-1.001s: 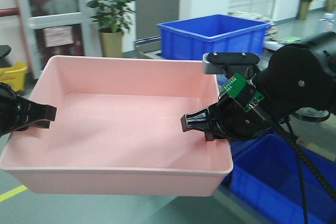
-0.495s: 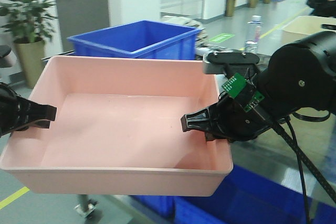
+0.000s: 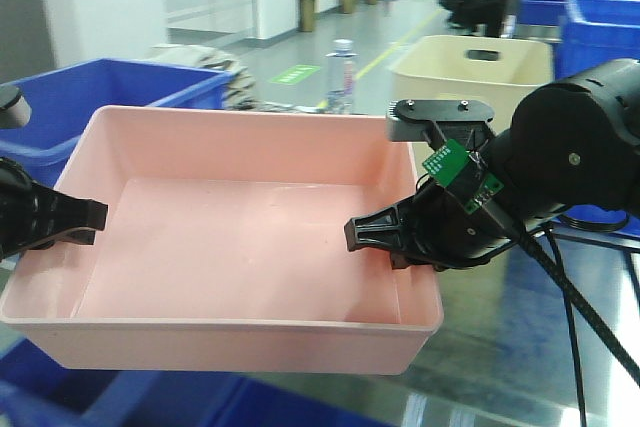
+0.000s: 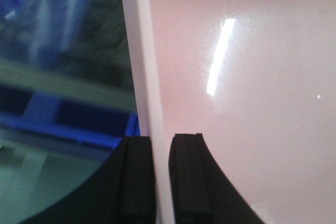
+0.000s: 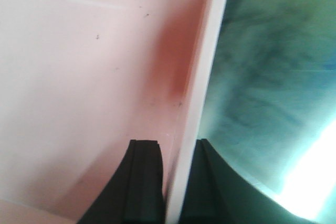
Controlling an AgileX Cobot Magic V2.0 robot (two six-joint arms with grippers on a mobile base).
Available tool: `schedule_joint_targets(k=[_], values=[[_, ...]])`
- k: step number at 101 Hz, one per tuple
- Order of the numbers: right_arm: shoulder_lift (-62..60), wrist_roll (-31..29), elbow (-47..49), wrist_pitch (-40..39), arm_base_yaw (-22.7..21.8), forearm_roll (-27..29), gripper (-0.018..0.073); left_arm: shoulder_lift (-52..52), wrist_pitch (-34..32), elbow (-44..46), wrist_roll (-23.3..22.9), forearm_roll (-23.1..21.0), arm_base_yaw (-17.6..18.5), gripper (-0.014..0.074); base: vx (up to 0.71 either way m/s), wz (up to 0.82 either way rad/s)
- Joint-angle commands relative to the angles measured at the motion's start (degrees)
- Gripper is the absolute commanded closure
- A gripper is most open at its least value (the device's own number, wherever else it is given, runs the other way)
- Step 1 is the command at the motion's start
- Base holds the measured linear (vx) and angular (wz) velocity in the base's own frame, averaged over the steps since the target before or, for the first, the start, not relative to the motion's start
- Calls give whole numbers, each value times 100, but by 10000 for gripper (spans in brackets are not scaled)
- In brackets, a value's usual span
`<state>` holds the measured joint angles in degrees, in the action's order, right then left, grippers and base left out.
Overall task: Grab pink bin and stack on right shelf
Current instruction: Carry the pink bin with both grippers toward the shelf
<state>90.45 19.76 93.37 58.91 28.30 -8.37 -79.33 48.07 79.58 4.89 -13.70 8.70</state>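
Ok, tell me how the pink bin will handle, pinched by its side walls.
Probably light: the pink bin is empty and thin-walled. Likely fairly stiff: no visible sag between the left gripper and right gripper. Its glossy walls could slip in those narrow pinches.

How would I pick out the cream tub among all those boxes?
Start at the big pink bin held mid-picture. Just beyond its far right corner, above the black right arm, stands the cream tub. It is pale with a dark handle slot; the crates around it are blue.
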Motion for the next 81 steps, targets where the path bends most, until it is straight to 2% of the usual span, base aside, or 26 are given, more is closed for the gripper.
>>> schedule_joint_targets(k=[1,55,81], values=[[-284,-111,189,-369,-39,-178,568,216,-522,188,54,-158,-4,601,29,-58],[-284,-111,189,-371,-39,-183,568,216,-523,188,54,-158,-4,601,23,-62],[-284,-111,189,-371,-39,-183,568,205,-523,188,54,-158,-4,601,11,-41]])
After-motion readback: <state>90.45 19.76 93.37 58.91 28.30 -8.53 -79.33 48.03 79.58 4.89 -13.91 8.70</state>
